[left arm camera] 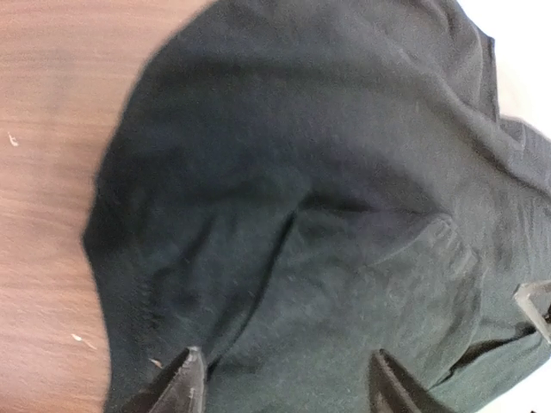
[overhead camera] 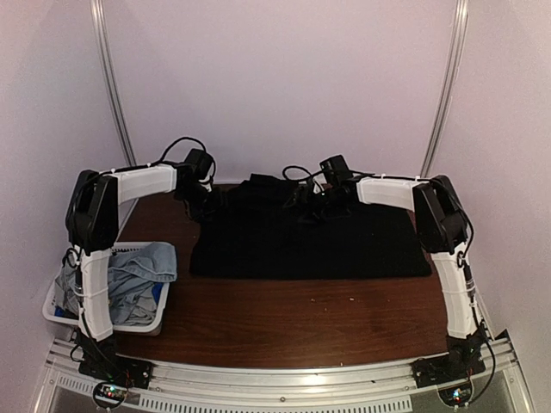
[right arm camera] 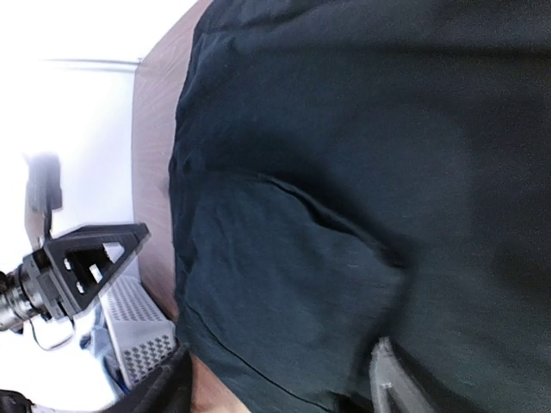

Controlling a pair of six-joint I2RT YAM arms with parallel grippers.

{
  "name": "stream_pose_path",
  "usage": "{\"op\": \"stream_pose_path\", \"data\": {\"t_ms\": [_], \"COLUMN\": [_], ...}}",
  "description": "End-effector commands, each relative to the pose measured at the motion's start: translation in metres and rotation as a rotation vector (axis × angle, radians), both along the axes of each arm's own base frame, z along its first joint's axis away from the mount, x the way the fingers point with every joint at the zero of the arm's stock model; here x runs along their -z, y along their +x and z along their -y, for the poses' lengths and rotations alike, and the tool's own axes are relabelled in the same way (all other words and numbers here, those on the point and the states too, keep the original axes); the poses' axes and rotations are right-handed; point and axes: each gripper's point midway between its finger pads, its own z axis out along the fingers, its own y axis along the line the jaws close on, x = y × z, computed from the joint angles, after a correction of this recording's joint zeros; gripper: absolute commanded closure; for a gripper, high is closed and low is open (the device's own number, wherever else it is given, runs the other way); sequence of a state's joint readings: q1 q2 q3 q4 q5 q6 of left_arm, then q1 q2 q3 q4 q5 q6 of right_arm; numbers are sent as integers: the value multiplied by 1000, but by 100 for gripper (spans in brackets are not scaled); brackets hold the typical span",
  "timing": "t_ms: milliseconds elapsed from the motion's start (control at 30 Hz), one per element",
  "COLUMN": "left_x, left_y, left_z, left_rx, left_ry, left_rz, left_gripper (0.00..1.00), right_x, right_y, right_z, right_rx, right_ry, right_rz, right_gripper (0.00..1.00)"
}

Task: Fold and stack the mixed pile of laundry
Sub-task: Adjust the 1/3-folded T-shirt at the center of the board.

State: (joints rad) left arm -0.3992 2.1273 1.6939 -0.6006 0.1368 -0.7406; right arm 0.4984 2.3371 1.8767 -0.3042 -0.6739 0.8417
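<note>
A large black shirt (overhead camera: 310,245) lies spread flat across the middle of the brown table (overhead camera: 284,318). My left gripper (overhead camera: 205,200) hovers over its far left corner, jaws open, empty; the wrist view shows black fabric (left arm camera: 310,215) with a crease between the fingertips (left arm camera: 185,383). My right gripper (overhead camera: 312,205) is over the shirt's far edge near the middle, jaws open and empty above the cloth (right arm camera: 362,172). A light-blue denim piece (overhead camera: 138,275) and a bit of bright blue lie in the white basket (overhead camera: 138,325).
The white slatted basket sits at the table's left front edge, beside the left arm's base; it also shows in the right wrist view (right arm camera: 138,331). White walls with metal poles (overhead camera: 112,77) close in the back. Bare wood lies in front of the shirt.
</note>
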Motion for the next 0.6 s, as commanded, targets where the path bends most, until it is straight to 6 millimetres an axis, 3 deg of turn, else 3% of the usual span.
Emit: {"op": "stream_pose_path", "data": {"t_ms": [0,100,233,333,433,567], "left_x": [-47,-52,-41,-30,-11,17], "left_y": [17,0,-35,-62,-84,-100], "left_z": [-9,-4,6,24,42,46], "left_rx": [28,111,246,345,408,419], "left_ry": [16,23,57,48,53,87], "left_rz": [118,93,43,9,-37,-107], "left_gripper": [29,27,20,8,8,8], "right_x": [-58,-66,-54,-38,-10,26], "right_y": [12,-3,-44,-75,-98,-109], "right_z": [63,108,157,172,181,192], "right_rx": [60,64,48,25,13,31], "right_ry": [-38,-123,-223,-262,-291,-338], "right_rz": [113,135,96,65,3,-63], "right_gripper": [23,21,19,19,19,19]}}
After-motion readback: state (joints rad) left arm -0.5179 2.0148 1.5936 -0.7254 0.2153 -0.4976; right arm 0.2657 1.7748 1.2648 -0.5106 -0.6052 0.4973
